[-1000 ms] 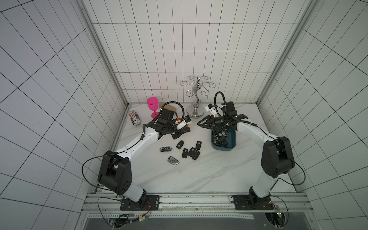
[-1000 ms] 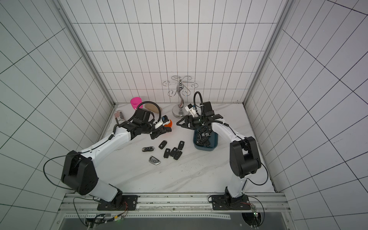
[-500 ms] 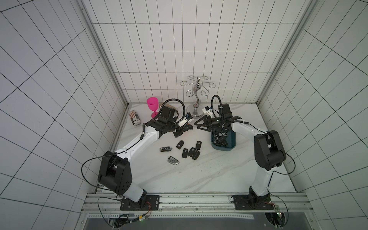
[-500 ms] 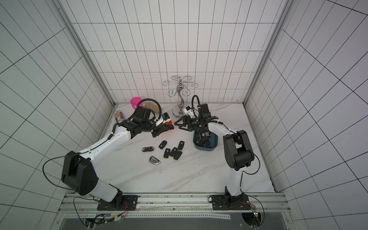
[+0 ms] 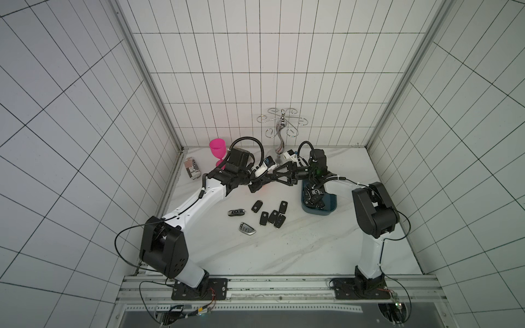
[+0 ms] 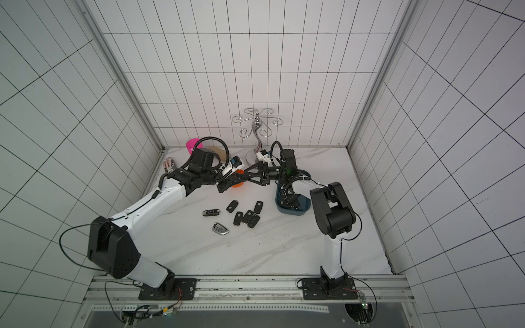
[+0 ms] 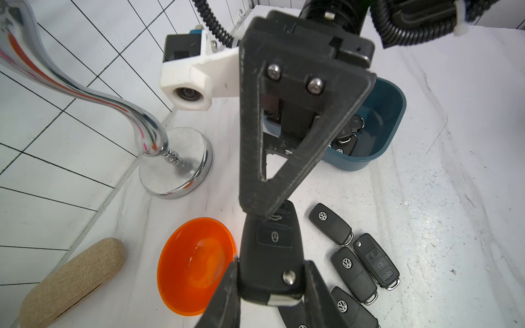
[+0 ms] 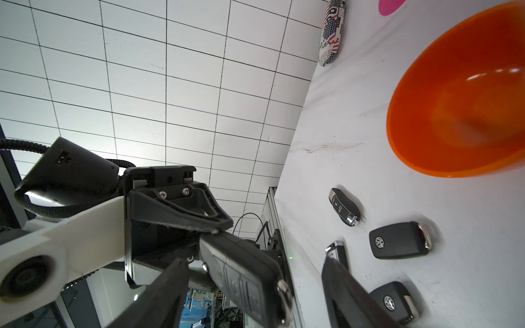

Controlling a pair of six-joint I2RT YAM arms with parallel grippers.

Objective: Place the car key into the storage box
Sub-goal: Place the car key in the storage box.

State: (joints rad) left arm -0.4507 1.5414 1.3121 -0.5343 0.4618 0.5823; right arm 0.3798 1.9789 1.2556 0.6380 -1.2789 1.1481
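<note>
My left gripper (image 7: 271,268) is shut on the base end of a black flip car key (image 7: 270,247) and holds it above the table, near the orange bowl. My right gripper (image 8: 254,264) faces it head-on, open, one finger on each side of the key's (image 8: 244,272) free end, with gaps to both. In both top views the two grippers meet tip to tip (image 5: 262,181) (image 6: 238,180). The teal storage box (image 5: 326,211) (image 7: 395,113) stands under the right wrist and has several black keys inside.
Several loose car keys (image 5: 270,217) lie mid-table. An orange bowl (image 7: 196,264) sits below the grippers. A chrome hook stand (image 5: 281,133), a pink goblet (image 5: 218,147), a flag-print case (image 5: 192,169) and a beige case (image 7: 71,281) stand along the back.
My right gripper has moved a little further left to the left gripper, now straddling the held key. The left gripper has risen a little.
</note>
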